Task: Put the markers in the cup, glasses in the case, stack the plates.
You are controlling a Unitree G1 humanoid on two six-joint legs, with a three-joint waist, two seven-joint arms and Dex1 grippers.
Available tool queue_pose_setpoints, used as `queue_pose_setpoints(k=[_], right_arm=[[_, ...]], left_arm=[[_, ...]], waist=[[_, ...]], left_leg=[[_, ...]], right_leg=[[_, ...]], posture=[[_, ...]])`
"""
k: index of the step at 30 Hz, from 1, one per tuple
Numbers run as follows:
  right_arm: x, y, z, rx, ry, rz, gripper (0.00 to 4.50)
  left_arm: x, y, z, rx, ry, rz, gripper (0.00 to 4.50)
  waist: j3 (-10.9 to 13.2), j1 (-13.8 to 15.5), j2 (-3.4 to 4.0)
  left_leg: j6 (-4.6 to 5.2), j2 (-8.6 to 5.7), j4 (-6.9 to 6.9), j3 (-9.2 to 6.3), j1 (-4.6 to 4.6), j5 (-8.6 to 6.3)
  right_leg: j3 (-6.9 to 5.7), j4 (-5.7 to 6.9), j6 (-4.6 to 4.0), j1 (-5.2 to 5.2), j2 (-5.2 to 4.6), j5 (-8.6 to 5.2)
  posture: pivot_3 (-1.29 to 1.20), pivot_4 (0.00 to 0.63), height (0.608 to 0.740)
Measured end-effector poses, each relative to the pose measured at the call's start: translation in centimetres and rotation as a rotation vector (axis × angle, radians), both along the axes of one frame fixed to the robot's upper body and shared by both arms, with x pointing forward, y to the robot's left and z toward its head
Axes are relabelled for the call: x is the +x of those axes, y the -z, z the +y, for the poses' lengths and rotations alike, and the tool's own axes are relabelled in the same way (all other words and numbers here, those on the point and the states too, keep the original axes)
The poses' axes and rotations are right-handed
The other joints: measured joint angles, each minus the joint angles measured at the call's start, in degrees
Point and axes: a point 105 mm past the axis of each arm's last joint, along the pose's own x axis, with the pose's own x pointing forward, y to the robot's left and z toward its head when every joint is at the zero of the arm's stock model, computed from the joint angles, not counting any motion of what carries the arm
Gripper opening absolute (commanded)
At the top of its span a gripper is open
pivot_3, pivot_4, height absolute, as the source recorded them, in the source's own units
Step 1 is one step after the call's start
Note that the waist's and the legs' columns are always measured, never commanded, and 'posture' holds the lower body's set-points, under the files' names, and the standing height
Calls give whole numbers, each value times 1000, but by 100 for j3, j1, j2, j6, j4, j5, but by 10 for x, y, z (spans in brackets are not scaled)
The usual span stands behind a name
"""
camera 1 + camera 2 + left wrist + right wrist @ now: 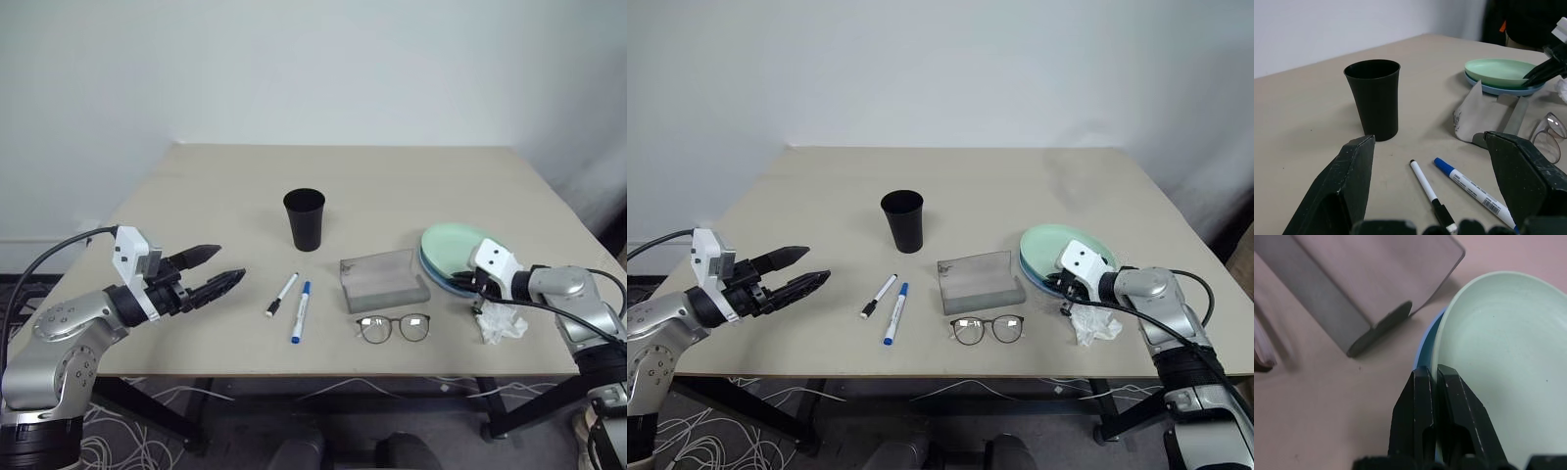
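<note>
— While the left gripper (pixel 227 267) hangs over the counter (pixel 216 196) near its left front edge, how do its jaws stand?

— Wide apart, with nothing between them. They point toward the middle of the counter, at the cup (pixel 305 219) and the markers.

— Where exactly are those?

— The cup stands upright at about the centre of the counter. Just in front of it lie the two markers side by side, apart from each other: the black-capped marker (pixel 281 295) on the left and the blue-capped marker (pixel 301 312) on the right, the black cap toward the front edge, the blue cap away from it.

— And the case?

— The case (pixel 384 280) sits right of the markers with its lid up. The glasses (pixel 394 327) lie folded in front of it, near the counter's front edge, not touching it.

— What of the right side?

— The mint plate (pixel 1508 347) lies on top of the blue plate (pixel 1426 352), whose rim peeks out underneath. The right gripper (pixel 1433 377) has its jaws pressed together, tips at the near edge of the mint plate where it overlaps the blue one. Whether the tips pinch the rim I cannot tell. A crumpled white tissue (pixel 502 322) lies beside that gripper, toward the front edge.
</note>
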Motion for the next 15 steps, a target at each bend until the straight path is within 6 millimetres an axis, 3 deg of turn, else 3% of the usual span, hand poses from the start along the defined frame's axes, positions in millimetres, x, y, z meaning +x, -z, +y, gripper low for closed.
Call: queue_pose_setpoints(k=[14, 15], right_arm=[[0, 2, 0, -14, -5, -8, 62], [0, 2, 0, -14, -4, -8, 263]], left_arm=[[0, 0, 0, -1, 0, 5, 3766], [0, 0, 0, -1, 0, 5, 3766]], waist=[[0, 0, 0], [0, 0, 0]], left_leg=[[0, 0, 0, 0, 0, 0], [0, 0, 0, 0, 0, 0]], right_leg=[[0, 0, 3, 0, 0, -2], [0, 0, 3, 0, 0, -2]], posture=[[0, 0, 731], [0, 0, 731]])
